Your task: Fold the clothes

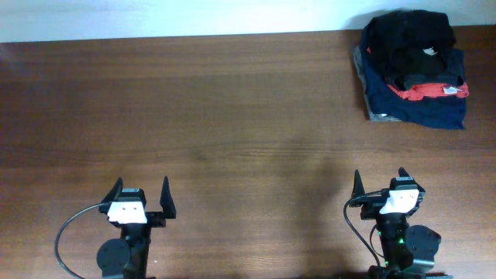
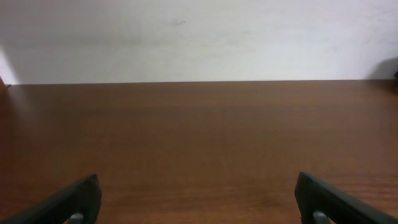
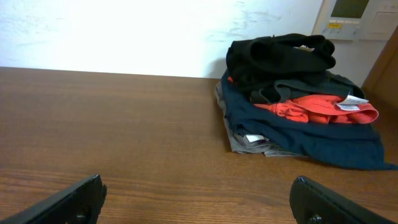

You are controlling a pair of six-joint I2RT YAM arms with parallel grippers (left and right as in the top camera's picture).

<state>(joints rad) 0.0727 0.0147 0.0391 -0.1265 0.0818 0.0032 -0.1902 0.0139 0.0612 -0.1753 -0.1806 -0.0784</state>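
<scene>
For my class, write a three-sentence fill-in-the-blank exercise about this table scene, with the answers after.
The pile of clothes lies at the table's far ____ corner.
The left gripper and the right gripper both stand ____.
The top garment of the pile is ____ in colour.
Missing words: right; open; black.

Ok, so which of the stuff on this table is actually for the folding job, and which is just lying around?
For the job:
- black garment lying on top, probably the one to fold
- left gripper and right gripper, both open and empty

Just lying about:
- navy garment
- red garment
- grey fabric at the bottom
</scene>
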